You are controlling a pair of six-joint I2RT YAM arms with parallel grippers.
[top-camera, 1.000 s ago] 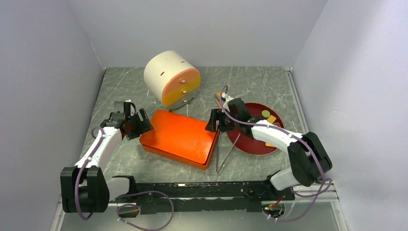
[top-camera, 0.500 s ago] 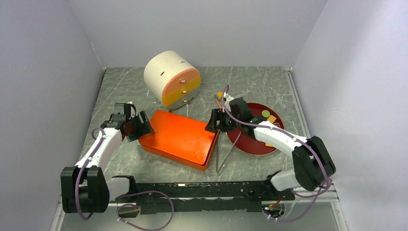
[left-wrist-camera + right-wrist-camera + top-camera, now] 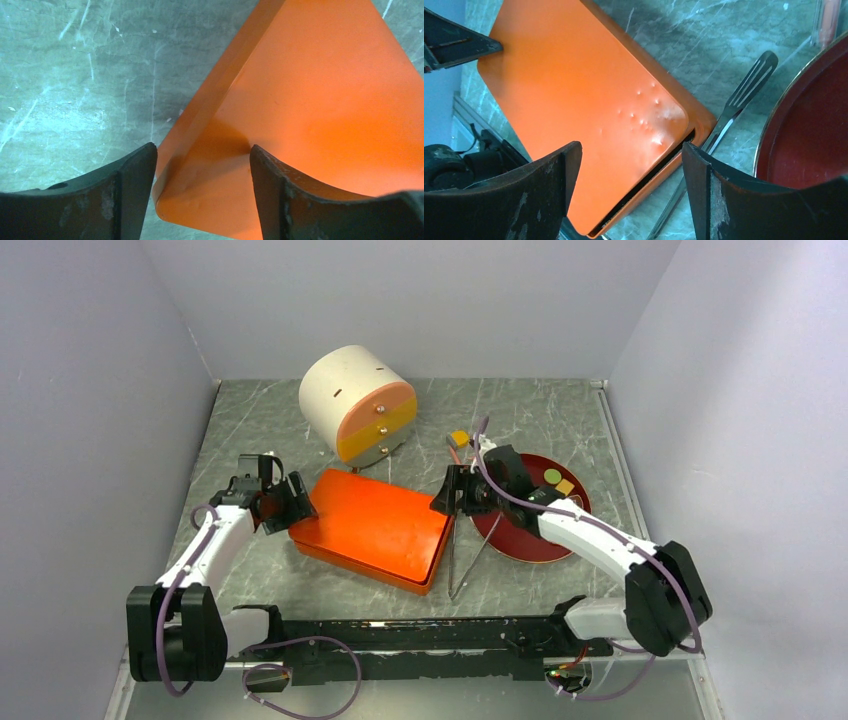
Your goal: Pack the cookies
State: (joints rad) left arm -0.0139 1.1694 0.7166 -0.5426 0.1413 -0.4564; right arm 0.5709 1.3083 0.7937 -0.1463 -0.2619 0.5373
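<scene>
Gaping L end effector (image 3: 201, 150), R end effector (image 3: 629, 147) straddle box (image 3: 372, 525) corners; cookies (image 3: 552, 477) top-cam only.

Soft, even light falls from above and every view is bright. In the overhead view the orange box (image 3: 372, 523) throws only a faint shadow on the grey table (image 3: 540, 410). At the left gripper (image 3: 202, 155), a dim shadow with blurred edges lies on the box between the fingers (image 3: 125, 200), which look dark and slightly out of focus. Just ahead of the right gripper (image 3: 631, 150), a pale sheen glares on the box's dimpled corner. The metal tongs (image 3: 744, 90) beyond it shine.
</scene>
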